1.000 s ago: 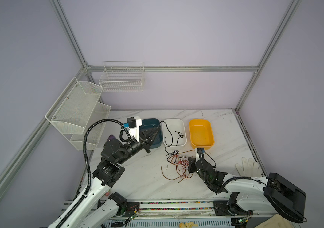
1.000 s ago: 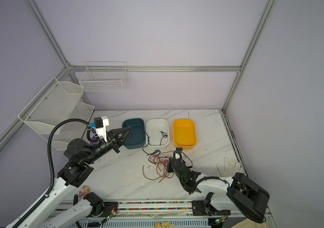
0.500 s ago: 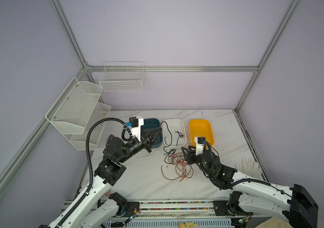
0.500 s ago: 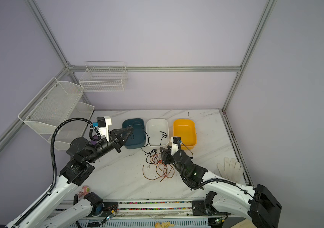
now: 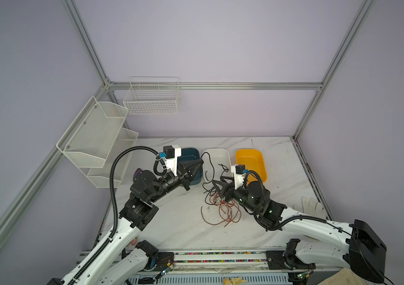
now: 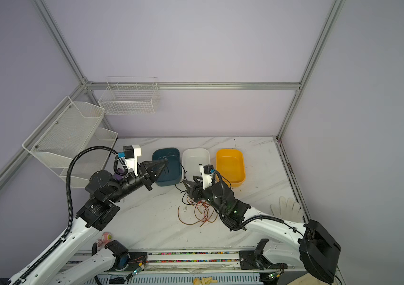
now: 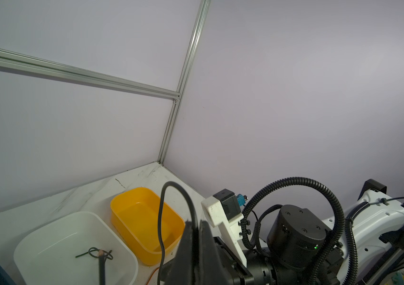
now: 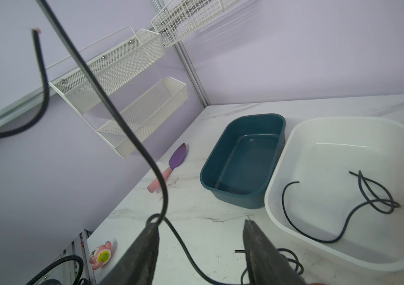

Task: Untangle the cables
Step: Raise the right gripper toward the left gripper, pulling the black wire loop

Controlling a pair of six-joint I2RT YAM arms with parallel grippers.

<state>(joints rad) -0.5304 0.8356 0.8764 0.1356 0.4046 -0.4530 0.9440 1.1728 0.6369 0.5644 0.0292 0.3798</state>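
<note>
- Risen from the tangle (image 5: 220, 207) on the table (image 5: 176, 229), the right claw (image 5: 218, 180) now hangs beside the white tray (image 5: 217, 149). Its jaws stand well apart where a second ago they were nearly closed, and nothing is pinched between them.
- Little else has shifted: the left claw (image 5: 200, 162) has drifted slightly toward the trays and stays clamped on a black cable (image 7: 171, 183), which arches out of its closed jaws.
- Seen from the right wrist, that same cable slants down, brushes one of the right claw's fingertips (image 8: 144, 246) and runs on toward the heap.
- Judged from this, the right arm has let go to take a fresh hold. The held cable appears to trail into the tangle, so it is not yet free and will likely need another grip lower down.
- Cables, counted: a second black cable (image 8: 368, 199) lies loosely looped inside the white tray, making at least two black ones. The orange-red and thin white strands in the tangle cross too often to count.
- Trays, counted: three in a row at the back of the table. These are a teal tray (image 6: 171, 181), the white tray and an orange tray (image 5: 250, 158); the teal and orange ones look empty.
- Also on the table: one glove (image 5: 309, 206) near the right edge, one purple spatula (image 8: 177, 158) and one pink toy (image 8: 102, 256).
- On the walls: one mesh shelf (image 5: 92, 138) and one wire basket (image 5: 151, 98), both seemingly empty.
</note>
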